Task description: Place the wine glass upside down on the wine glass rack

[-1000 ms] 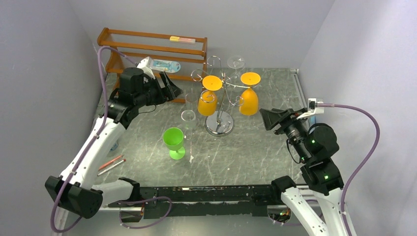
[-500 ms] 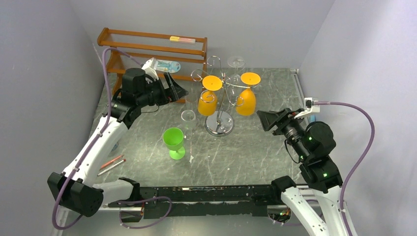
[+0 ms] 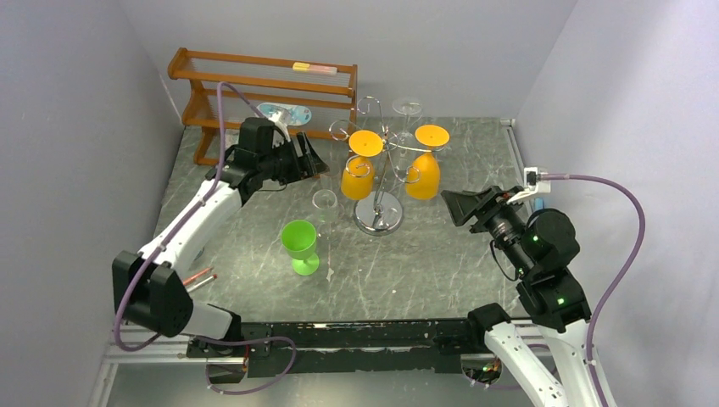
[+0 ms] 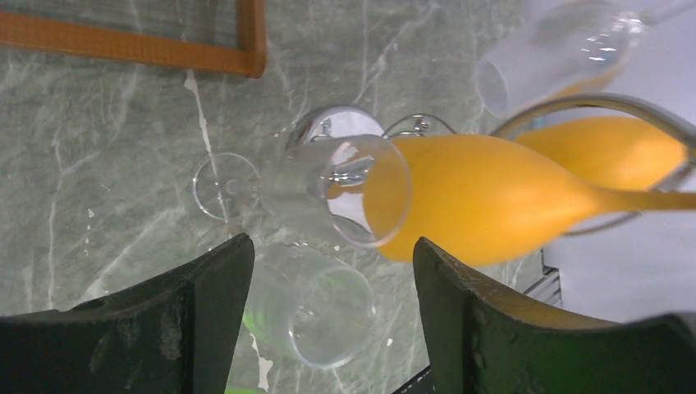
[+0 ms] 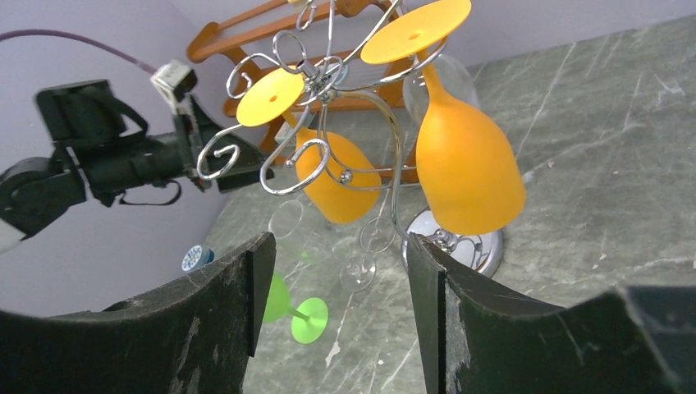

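Observation:
The chrome wine glass rack (image 3: 378,170) stands mid-table on a round mirror base (image 5: 484,242). Two orange glasses (image 3: 357,176) (image 3: 422,174) and a clear one (image 3: 407,108) hang upside down from its arms. A clear wine glass (image 3: 324,201) stands upright on the table left of the base. My left gripper (image 3: 315,163) is open and empty, just behind and left of that glass. In the left wrist view the glass (image 4: 328,185) sits just past the open fingertips, and a second clear bowl (image 4: 316,308) shows lower between them. My right gripper (image 3: 454,206) is open and empty, right of the rack.
A green wine glass (image 3: 299,244) stands in front of the clear one. A brown wooden shelf rack (image 3: 254,85) fills the back left, holding a pale blue packet (image 3: 284,112). Pens (image 3: 191,280) lie near the left edge. A blue-capped item (image 5: 195,258) sits by the left wall.
My left arm has reached right and forward, bringing its open gripper toward the clear glass and rack. My right gripper has shifted slightly left.

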You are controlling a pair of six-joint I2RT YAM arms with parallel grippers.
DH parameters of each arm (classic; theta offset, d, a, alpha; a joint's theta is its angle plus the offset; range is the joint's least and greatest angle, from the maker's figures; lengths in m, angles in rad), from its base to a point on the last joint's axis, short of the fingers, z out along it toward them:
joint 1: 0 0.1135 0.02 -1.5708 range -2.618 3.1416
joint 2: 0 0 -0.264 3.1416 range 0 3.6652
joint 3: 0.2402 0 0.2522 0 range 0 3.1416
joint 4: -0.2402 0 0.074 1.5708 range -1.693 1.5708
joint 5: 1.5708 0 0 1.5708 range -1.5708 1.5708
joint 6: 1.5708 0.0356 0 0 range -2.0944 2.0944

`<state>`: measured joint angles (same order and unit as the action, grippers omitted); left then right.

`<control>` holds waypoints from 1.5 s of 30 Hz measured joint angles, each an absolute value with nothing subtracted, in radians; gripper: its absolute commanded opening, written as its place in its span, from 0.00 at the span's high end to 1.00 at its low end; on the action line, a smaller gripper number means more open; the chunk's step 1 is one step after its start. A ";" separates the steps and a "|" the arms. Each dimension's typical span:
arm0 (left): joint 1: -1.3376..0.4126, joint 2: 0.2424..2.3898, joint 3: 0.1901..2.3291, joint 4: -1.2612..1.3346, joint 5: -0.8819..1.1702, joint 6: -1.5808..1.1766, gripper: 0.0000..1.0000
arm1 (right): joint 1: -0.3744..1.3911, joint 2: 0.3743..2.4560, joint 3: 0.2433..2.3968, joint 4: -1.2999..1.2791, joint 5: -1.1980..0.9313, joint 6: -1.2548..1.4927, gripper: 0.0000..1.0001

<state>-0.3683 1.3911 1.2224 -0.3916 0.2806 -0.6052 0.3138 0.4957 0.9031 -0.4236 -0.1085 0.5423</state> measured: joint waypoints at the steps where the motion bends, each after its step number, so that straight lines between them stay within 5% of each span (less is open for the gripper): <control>1: -0.368 1.411 1.224 -0.391 0.279 -0.602 0.29 | 0.314 0.492 0.903 -0.424 -0.108 0.543 0.37; 14: -0.376 1.552 1.356 -0.497 0.200 -0.482 0.59 | 0.314 0.467 0.903 -0.424 -0.096 0.542 0.37; 24: -0.376 1.623 1.481 -0.625 0.080 -0.387 0.95 | 0.314 0.467 0.903 -0.424 -0.096 0.542 0.37; 45: -0.377 1.560 1.539 -0.913 -0.237 -0.247 0.92 | 0.314 0.488 0.903 -0.411 -0.100 0.537 0.37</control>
